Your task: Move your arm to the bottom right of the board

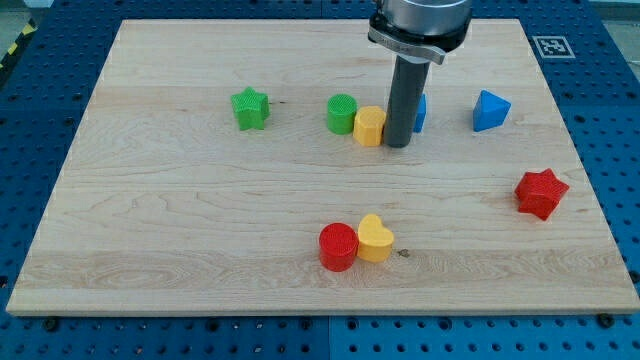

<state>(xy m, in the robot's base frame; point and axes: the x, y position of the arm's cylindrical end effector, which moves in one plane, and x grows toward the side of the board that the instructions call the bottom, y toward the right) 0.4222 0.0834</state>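
Observation:
My tip [398,145] rests on the wooden board [180,240] in the upper middle. It touches the right side of a yellow block [369,126] and stands in front of a blue block [419,112], which the rod partly hides. A green cylinder [342,113] sits just left of the yellow block. A green star [250,108] lies further left. A blue triangular block [490,111] lies to the right of my tip. A red star [541,193] sits near the right edge. A red cylinder [338,247] and a yellow heart [375,238] touch each other at the lower middle.
A black-and-white marker tag [553,46] sits at the board's top right corner. A blue perforated table [620,120] surrounds the board on all sides.

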